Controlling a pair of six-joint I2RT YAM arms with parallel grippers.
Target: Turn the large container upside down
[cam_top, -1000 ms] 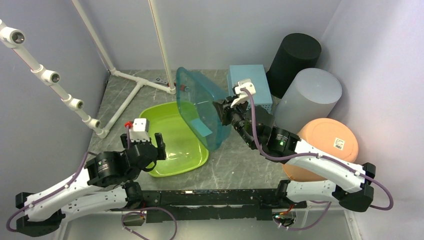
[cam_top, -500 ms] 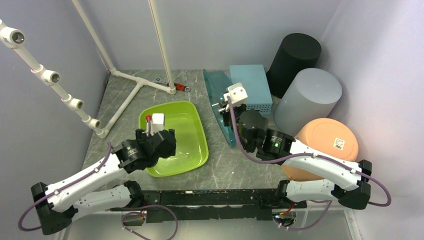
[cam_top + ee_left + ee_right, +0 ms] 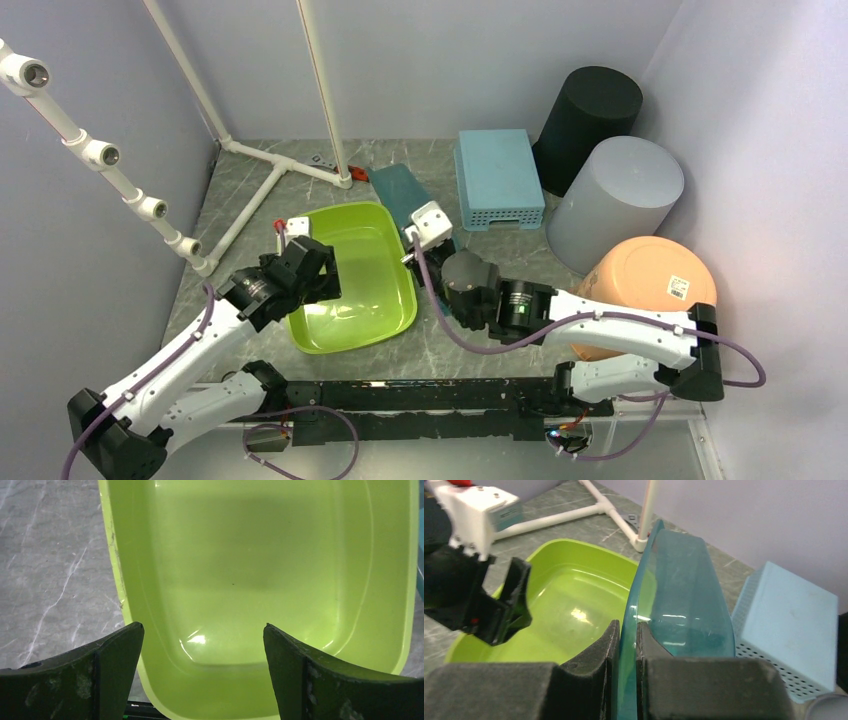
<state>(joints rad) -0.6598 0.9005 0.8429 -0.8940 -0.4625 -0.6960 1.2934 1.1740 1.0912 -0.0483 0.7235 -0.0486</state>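
The teal see-through container (image 3: 397,190) is tilted up on its edge between the green basin (image 3: 365,295) and the blue basket. My right gripper (image 3: 425,248) is shut on its rim. In the right wrist view the pads (image 3: 609,645) clamp the thin teal wall (image 3: 681,592), with the basin (image 3: 569,595) to its left. My left gripper (image 3: 312,268) is open and empty over the basin's left side. In the left wrist view its jaws (image 3: 201,626) stand wide apart above the basin's floor (image 3: 260,555).
An upside-down light blue perforated basket (image 3: 498,178) lies behind the container. A grey cylinder (image 3: 618,195), a black cylinder (image 3: 590,110) and an orange bowl (image 3: 655,285) stand at the right. A white pipe frame (image 3: 270,180) is at the back left.
My right arm swung the teal container left and lower, from beside the blue basket to the basin's right rim. My left gripper moved down over the basin's left side.
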